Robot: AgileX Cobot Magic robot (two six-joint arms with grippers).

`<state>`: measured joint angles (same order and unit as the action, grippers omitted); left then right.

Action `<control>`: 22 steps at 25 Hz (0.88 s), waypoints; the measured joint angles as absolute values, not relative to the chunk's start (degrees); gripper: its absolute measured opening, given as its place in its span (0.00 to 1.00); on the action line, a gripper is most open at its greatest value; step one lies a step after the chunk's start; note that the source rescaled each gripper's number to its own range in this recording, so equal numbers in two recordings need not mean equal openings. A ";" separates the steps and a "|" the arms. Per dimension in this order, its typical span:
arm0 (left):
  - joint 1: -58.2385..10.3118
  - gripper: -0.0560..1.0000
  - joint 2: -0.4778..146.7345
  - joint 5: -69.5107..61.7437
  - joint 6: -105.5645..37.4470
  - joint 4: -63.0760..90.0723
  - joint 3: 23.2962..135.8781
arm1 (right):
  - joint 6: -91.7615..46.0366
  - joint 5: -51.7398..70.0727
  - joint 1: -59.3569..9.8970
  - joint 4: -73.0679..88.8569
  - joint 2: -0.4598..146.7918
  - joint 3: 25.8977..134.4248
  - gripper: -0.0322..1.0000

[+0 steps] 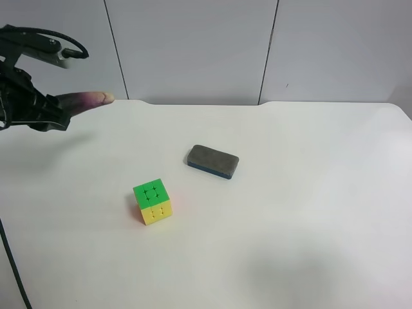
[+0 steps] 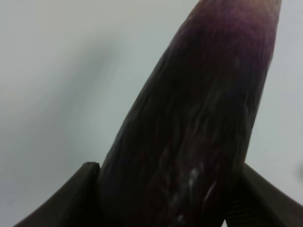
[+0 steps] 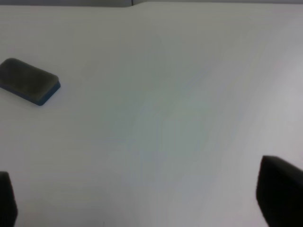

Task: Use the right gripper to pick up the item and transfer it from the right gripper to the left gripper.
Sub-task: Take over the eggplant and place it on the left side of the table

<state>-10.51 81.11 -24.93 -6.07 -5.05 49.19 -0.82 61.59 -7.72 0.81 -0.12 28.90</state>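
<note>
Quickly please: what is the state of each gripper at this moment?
The left gripper is closed, holding the eggplant toy.
The right gripper is open, with nothing between its fingers.

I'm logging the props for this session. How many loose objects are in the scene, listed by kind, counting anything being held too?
dark purple tapered eggplant toy, held in the left tool: 1
grey-blue rectangular eraser block, on the table: 1
green and yellow puzzle cube, on the table: 1
Total: 3
</note>
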 joint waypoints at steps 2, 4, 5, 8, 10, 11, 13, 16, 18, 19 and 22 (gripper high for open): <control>-10.45 0.06 83.80 -24.93 -5.07 -5.05 49.19 | -0.82 61.59 -7.72 0.81 -0.12 28.90 1.00; -10.45 0.06 86.33 -25.01 -4.05 -4.99 49.19 | -0.82 61.59 -7.72 0.81 -0.12 28.90 1.00; -10.45 0.06 87.73 -25.27 -3.57 -4.94 49.21 | -0.82 61.59 -7.72 0.81 -0.12 28.90 1.00; -10.45 0.06 91.61 -25.85 -2.72 -4.82 49.21 | -0.82 61.59 -7.72 0.81 -0.12 28.90 1.00; -10.45 0.05 93.84 -25.85 -2.22 -4.82 49.21 | -0.82 61.59 -7.72 0.81 -0.12 28.90 1.00; -10.45 0.05 94.89 -25.85 -1.92 -4.82 49.21 | -0.82 61.59 -7.72 0.81 -0.12 28.90 1.00; -10.45 0.05 96.65 -25.79 -1.44 -4.82 49.21 | -0.82 61.59 -7.72 0.81 -0.12 28.90 1.00; -10.45 0.05 98.44 -25.64 -0.61 -4.78 49.26 | -0.82 61.59 -7.72 0.81 -0.12 28.90 1.00; -10.45 0.05 99.06 -25.45 0.00 -4.70 49.26 | -0.82 61.59 -7.72 0.81 -0.12 28.90 1.00; -10.45 0.05 99.19 -25.39 0.00 -4.70 49.26 | -0.82 61.59 -7.72 0.81 -0.12 28.90 1.00; -10.45 0.05 99.42 -24.73 0.00 -4.70 49.26 | -0.82 61.59 -7.72 0.81 -0.12 28.90 1.00</control>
<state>-10.45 99.42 -24.73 0.00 -4.70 49.26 -0.82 61.59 -7.72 0.81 -0.12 28.90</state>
